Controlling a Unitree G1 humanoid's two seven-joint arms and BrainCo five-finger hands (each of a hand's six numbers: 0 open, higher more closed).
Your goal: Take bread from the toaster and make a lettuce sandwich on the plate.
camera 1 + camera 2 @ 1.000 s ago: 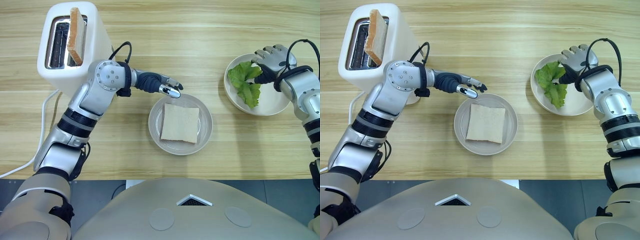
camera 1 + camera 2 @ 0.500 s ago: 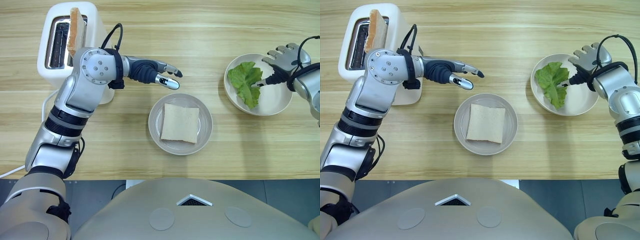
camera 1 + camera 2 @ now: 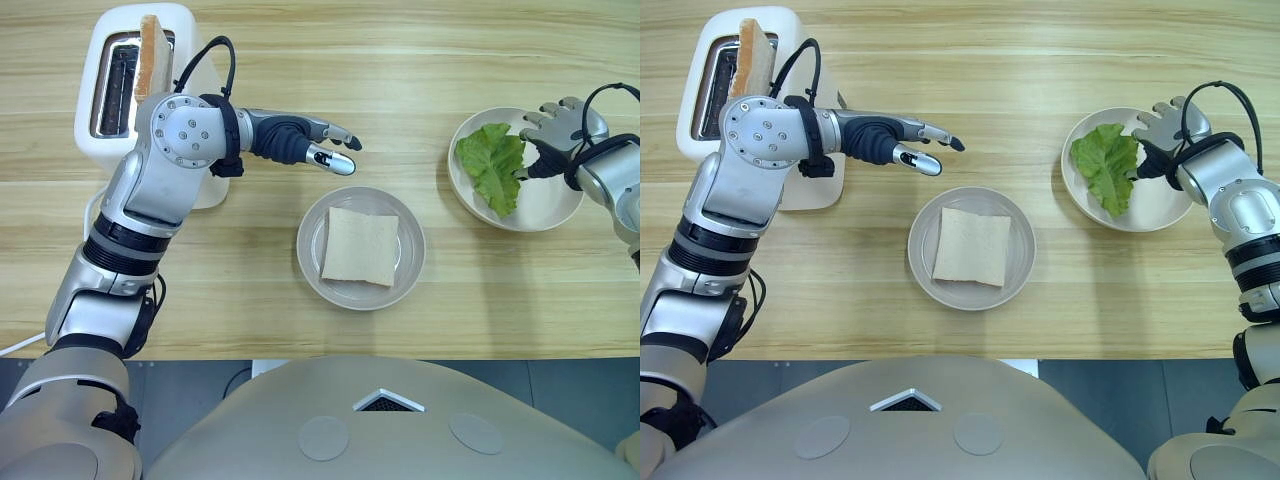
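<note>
— where is your left hand?
— my left hand hangs over the table, between the toaster and the plate, just past the plate's far rim. the fingers are stretched out flat, pointing right, and there's nothing in them

— and the bread?
— one slice stands upright in the toaster's right slot, sticking well out of the top. a second slice lies flat in the middle of the plate, bare on top

— what about your right hand?
— my right hand is over the far right rim of the bowl, fingers spread and loose, gripping nothing

— is the lettuce close to it?
— the lettuce lies in the bowl's left half, just beside my thumb. whether i'm touching a leaf, i can't tell

— how do the dishes sit?
— the plate is near me, about centre. the bowl is well apart from it, to the right and a little farther back. the toaster stands at the far left, and its white cord runs back toward my edge of the table
</note>
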